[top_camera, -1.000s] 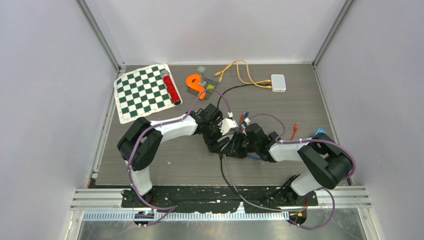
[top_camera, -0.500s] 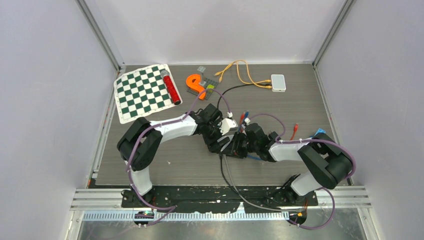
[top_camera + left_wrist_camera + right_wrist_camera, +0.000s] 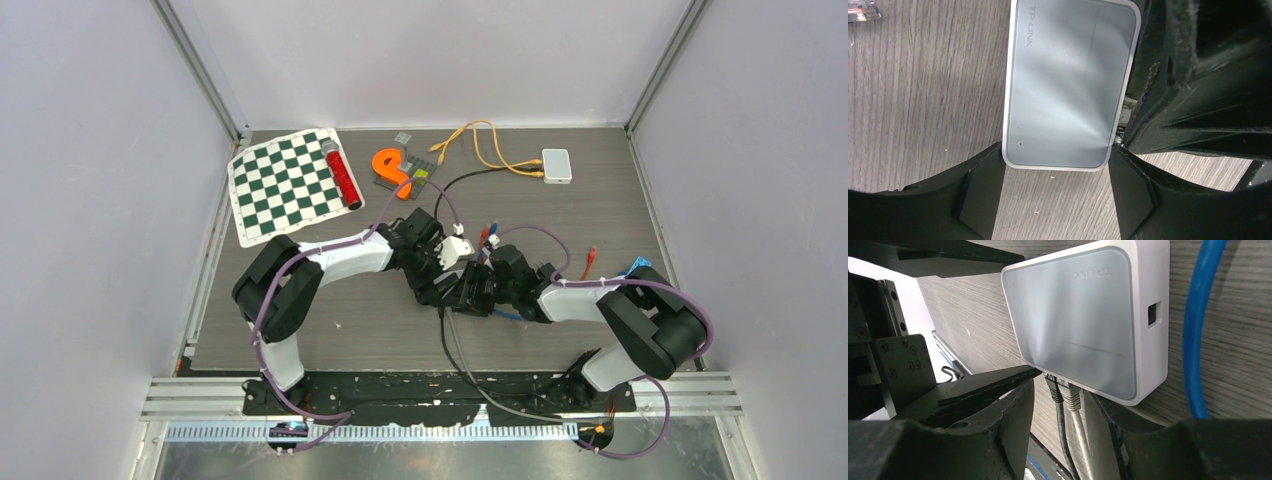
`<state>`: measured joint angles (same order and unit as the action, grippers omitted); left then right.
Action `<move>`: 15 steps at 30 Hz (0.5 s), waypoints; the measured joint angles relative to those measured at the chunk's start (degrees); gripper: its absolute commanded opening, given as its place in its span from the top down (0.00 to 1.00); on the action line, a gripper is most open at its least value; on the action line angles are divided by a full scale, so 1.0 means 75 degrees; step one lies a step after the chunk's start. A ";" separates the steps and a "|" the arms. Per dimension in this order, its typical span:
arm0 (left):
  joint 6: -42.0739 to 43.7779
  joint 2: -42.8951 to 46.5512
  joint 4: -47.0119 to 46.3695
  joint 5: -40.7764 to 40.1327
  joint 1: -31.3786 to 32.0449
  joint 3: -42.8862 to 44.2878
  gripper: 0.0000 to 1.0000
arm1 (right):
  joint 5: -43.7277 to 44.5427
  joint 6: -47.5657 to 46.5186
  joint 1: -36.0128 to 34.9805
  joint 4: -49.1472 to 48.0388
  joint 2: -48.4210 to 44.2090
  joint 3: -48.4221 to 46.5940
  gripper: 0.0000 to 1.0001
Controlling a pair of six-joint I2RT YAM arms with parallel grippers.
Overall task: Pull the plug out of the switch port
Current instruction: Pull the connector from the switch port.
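- The right claw (image 3: 1063,390) stands apart, straddling a black plug (image 3: 1052,385) and a grey plug (image 3: 1071,396); it pinches neither.
- Both plugs sit fully in the switch (image 3: 1083,320), mid-table, so the pull itself is not yet done.
- The left claw (image 3: 1055,160) looks clamped on the switch's end, bracing it.
- A second white box (image 3: 556,165) lies at the far edge.

**Layout of the table and the held switch**

At the rear left of the table (image 3: 380,320) lies a chequered mat (image 3: 285,185), with a tube (image 3: 342,173) on its right edge. To the right sit a hooked piece (image 3: 392,170) and small blocks (image 3: 418,172). Further right, a cable (image 3: 480,145) runs to a second switch (image 3: 556,165). At centre the switch (image 3: 1068,85) lies flat, one end between the fingers of the left gripper (image 3: 1055,172). Two plugs (image 3: 1064,388) sit side by side in its long edge, between the fingers of the right gripper (image 3: 1060,396). A loose cable (image 3: 1200,340) lies beside the opposite end.
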<state>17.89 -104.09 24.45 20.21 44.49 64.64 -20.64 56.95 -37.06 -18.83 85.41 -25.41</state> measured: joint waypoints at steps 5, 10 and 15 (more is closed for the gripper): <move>0.0006 0.0015 0.0003 -0.0003 -0.0012 -0.0015 0.45 | 0.0000 0.0026 0.0000 0.0000 -0.0035 0.0000 0.45; 0.0006 0.0017 0.0003 0.0003 -0.0026 -0.0023 0.45 | -0.0003 0.0029 0.0000 0.0000 -0.0041 0.0000 0.46; 0.0006 0.0017 0.0003 0.0003 -0.0026 -0.0023 0.45 | -0.0006 0.0047 0.0006 -0.0017 -0.0041 0.0003 0.45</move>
<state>17.93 -103.96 24.47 20.23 44.29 64.47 -20.69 57.30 -37.01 -18.96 85.10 -25.39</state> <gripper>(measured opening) 0.718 0.535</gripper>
